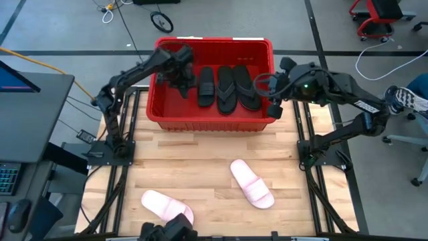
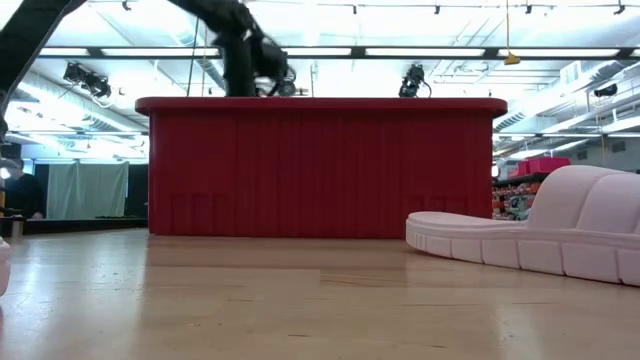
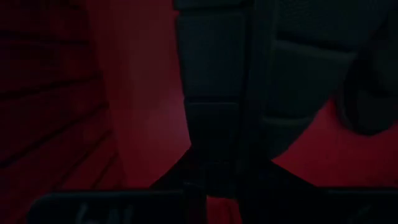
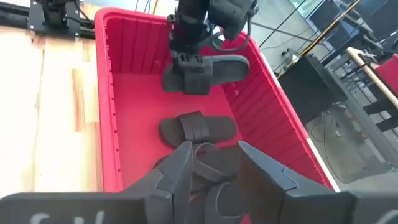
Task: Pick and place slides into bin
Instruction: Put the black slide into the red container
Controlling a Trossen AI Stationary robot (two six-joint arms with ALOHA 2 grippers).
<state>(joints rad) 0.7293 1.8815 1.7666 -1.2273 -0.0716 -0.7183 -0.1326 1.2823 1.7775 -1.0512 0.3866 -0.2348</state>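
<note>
Red bin [image 1: 210,119] at the table's far edge: holds one black wide-strap slide [image 1: 206,86] and two flip-flops [image 1: 235,88] side by side. Left gripper [image 4: 189,67], low inside the bin's left end, is clamped on the second black slide [image 4: 208,73], apparently to set it down. Right gripper [image 4: 211,163] hovers at the right rim, fingers apart. Two pink slides [image 1: 251,183] lie near the table's front, awaiting pickup.

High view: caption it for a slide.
Left claw lowers a black slide into the red bin; two pink slides wait.
</note>
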